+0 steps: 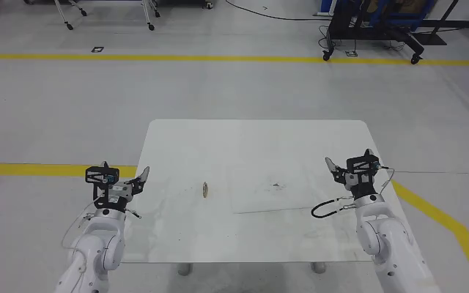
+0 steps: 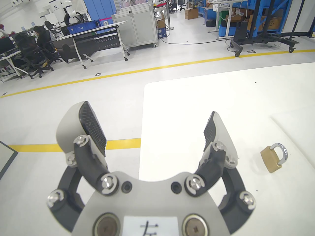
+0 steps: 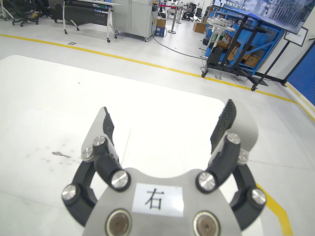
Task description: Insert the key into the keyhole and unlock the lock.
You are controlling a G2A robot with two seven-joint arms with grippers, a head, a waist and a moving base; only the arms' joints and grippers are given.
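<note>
The lock (image 2: 273, 158), a brass body with a silver shackle, lies on the white table (image 1: 256, 146). It is ahead of the left gripper (image 2: 150, 124) and off to its inner side, apart from it. Nothing touches the lock. The key (image 3: 60, 154) lies flat on the table, ahead of the right gripper (image 3: 167, 119) and toward its inner side, also apart from it. In the top view the key (image 1: 278, 185) is between the lock (image 1: 206, 190) and the right gripper (image 1: 350, 159), on a thin sheet (image 1: 315, 198) that covers this part of the table.

The left gripper (image 1: 124, 170) stands at the table's left edge. Its jaws are spread wide and there is nothing between them. The right gripper is above the table near its right edge. Its jaws are also spread wide and hold nothing. The lock is nearer to the left gripper and the key is nearer to the right one.
</note>
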